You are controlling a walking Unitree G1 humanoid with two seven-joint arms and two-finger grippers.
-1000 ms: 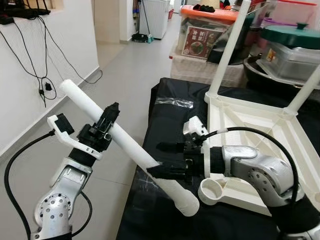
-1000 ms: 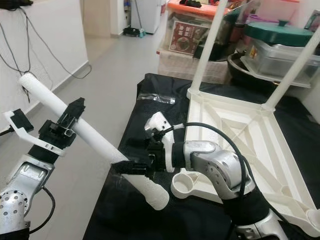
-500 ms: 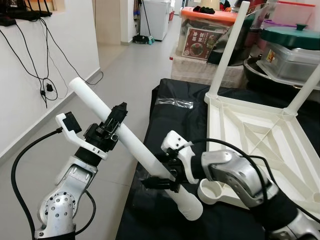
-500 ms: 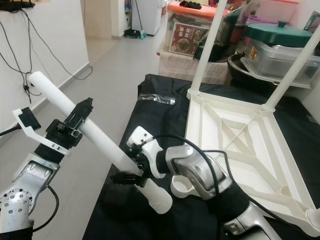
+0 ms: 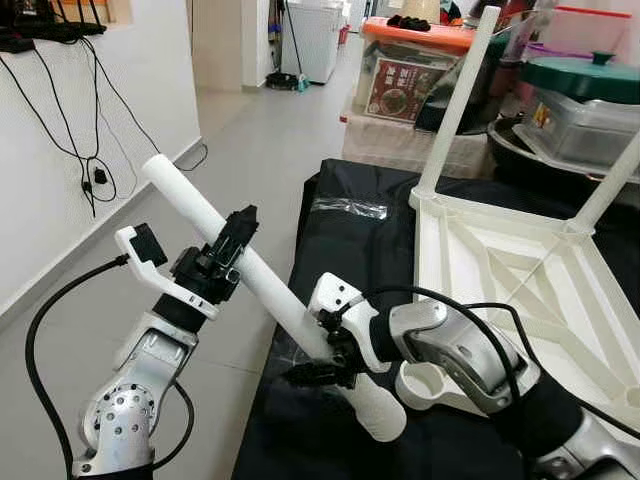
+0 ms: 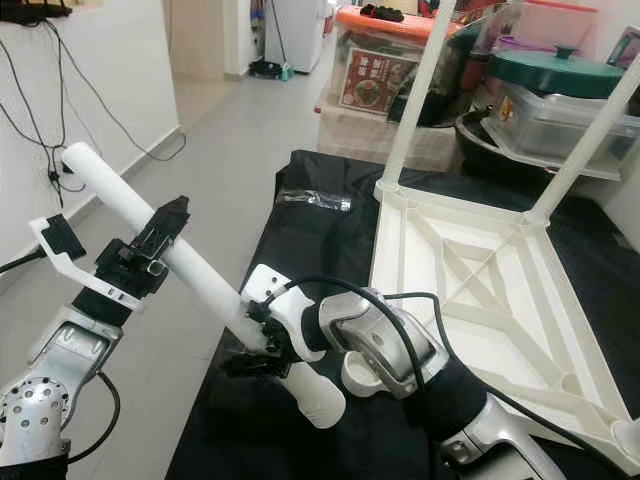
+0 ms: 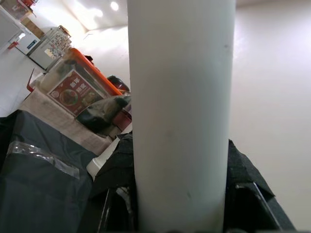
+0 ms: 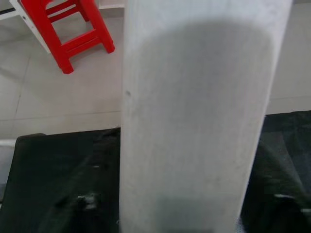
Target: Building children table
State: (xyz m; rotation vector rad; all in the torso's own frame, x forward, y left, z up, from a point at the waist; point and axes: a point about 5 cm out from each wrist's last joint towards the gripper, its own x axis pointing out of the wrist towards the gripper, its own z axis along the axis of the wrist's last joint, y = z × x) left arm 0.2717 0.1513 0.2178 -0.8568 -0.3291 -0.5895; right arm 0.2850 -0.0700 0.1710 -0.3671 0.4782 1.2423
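Table leg (image 5: pixel 275 300): white tube, tilted, spanning both grippers.
Left gripper (image 5: pixel 235 235): clamped round its upper part.
Right gripper (image 5: pixel 318 372): pinching lower part (thicker end just beyond).
Tabletop (image 5: pixel 520 290): upturned, beside right gripper.

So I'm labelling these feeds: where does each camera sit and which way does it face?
Left eye, head: looks down at long white plastic table leg, left gripper, right gripper.
Right eye, head: same scene, upturned white plastic tabletop.
Left wrist: looks along the leg toward orange-lidded storage box.
Right wrist: looks along the leg toward red stool.
All share the leg.
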